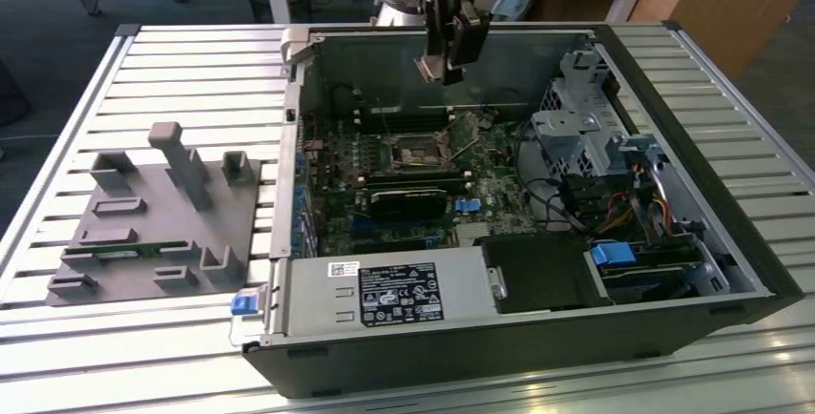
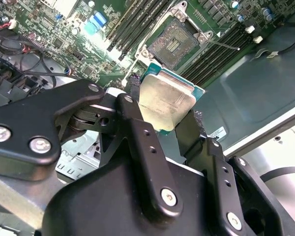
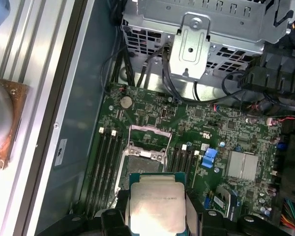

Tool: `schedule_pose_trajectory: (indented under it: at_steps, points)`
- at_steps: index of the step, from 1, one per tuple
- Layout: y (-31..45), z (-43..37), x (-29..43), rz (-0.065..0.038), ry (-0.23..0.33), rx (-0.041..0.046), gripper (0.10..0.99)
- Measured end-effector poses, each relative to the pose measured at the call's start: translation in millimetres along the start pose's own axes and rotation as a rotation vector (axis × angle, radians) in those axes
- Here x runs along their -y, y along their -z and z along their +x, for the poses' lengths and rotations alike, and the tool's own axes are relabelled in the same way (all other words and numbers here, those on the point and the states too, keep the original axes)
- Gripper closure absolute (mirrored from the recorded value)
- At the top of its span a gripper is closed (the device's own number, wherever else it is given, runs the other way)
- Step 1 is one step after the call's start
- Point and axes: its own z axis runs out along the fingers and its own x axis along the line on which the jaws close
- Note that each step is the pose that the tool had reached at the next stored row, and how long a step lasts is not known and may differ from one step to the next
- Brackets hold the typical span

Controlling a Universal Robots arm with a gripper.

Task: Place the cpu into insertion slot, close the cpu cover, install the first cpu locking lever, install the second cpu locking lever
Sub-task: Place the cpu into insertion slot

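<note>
Closed black gripper (image 2: 163, 112) pinches the cpu (image 2: 167, 101), a small flat square chip with a dull silvery-beige metal face. One finger presses on each of two opposite edges, and the chip is tilted in the second wrist view.

In the exterior view the gripper hangs above the open dark computer case (image 1: 446, 357), at 12 o'clock from the insertion slot (image 1: 414, 154) and well clear of it. This small square black socket with a thin metal rim sits on the green motherboard (image 1: 497, 171) lying in the case. Both wrist views show its dark centre bare, with nothing seated in it, and the chip is held apart from it. Long narrow black memory slots (image 3: 108, 157) flank the socket.

The case also holds a long black rectangular card (image 1: 407, 206) at 6 o'clock from the socket, a silver perforated metal drive cage (image 1: 574, 137) at 3 o'clock, and a grey labelled power supply box (image 1: 382, 295) further out at 6 o'clock.

Outside the case, at 9 o'clock, a grey moulded fixture (image 1: 140, 233) rests on the slatted aluminium table (image 1: 191, 61).
</note>
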Motion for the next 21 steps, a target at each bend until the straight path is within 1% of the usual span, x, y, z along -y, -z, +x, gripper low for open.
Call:
schedule_pose_trajectory:
  at_steps: [8,12,16,21]
  points:
    - [-4.0,-0.1,0.3,0.000,-0.009,0.0009,0.549]
    - [-4.6,0.2,0.4,0.000,-0.020,0.0020,0.549]
    - [-4.8,0.4,0.3,-0.001,-0.046,0.0046,0.549]
    - [-5.0,0.9,0.2,-0.002,-0.100,0.0097,0.549]
